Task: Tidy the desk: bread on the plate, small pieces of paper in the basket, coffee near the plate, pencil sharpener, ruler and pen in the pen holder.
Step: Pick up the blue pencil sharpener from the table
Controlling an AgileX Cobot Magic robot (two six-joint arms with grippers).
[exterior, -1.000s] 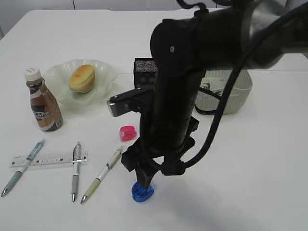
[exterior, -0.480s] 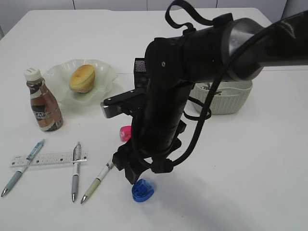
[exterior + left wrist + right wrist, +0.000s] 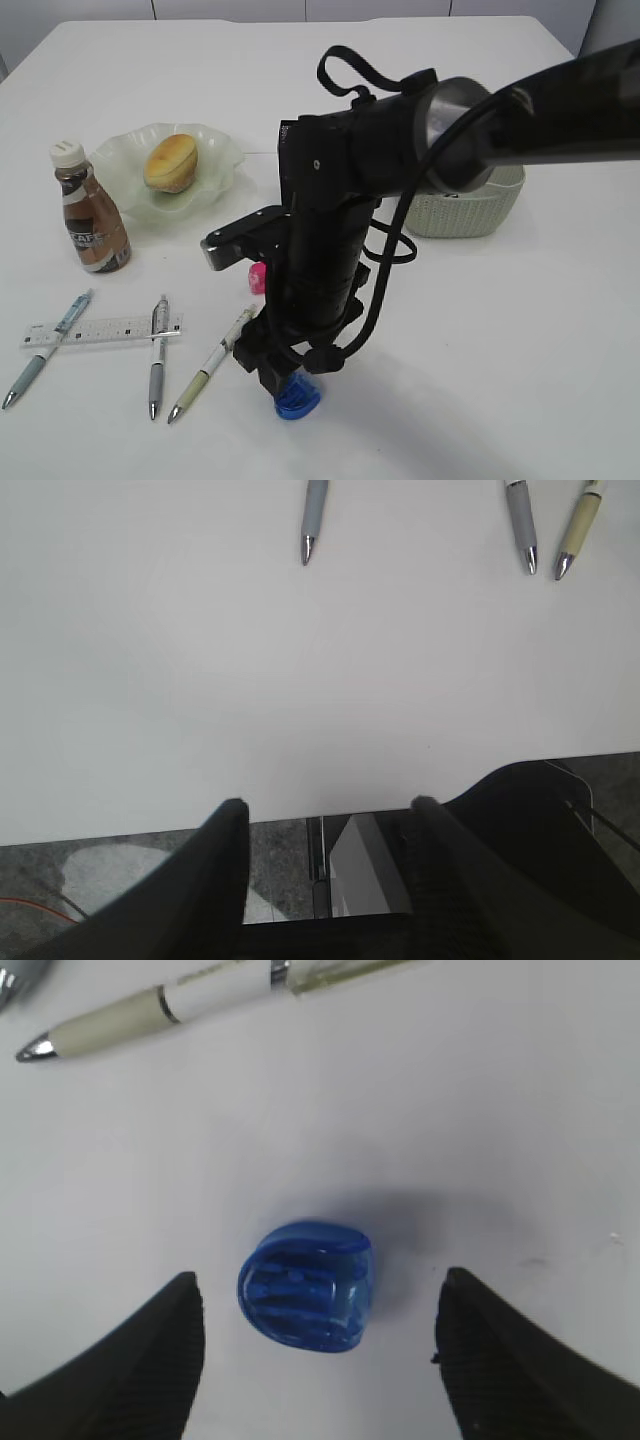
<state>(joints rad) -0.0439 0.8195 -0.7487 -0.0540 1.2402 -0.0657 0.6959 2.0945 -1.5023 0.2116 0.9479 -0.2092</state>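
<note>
A blue pencil sharpener [image 3: 308, 1288] lies on the white desk [image 3: 500, 1110] between the fingers of my right gripper [image 3: 320, 1280], which is open and does not touch it. From outside, that gripper [image 3: 280, 385] hangs low over the blue sharpener [image 3: 298, 401]. A pink sharpener [image 3: 258, 277] peeks out beside the arm. The bread [image 3: 170, 162] sits on the plate [image 3: 215, 150], with the coffee [image 3: 90, 215] next to it. The ruler [image 3: 100, 330] lies under two of the three pens [image 3: 158, 352]. My left gripper [image 3: 330, 805] is open and empty at the desk's near edge. The arm hides the pen holder; the paper is out of view.
The basket [image 3: 485, 205] stands at the right behind my right arm. A beige pen [image 3: 170, 1005] lies just beyond the blue sharpener. Three pen tips [image 3: 313, 520] show at the top of the left wrist view. Bare desk [image 3: 520, 350] spreads to the right.
My right arm has swung left, uncovering more of the basket and hiding the pen holder. Its gripper has come down and is now low over the blue sharpener.
</note>
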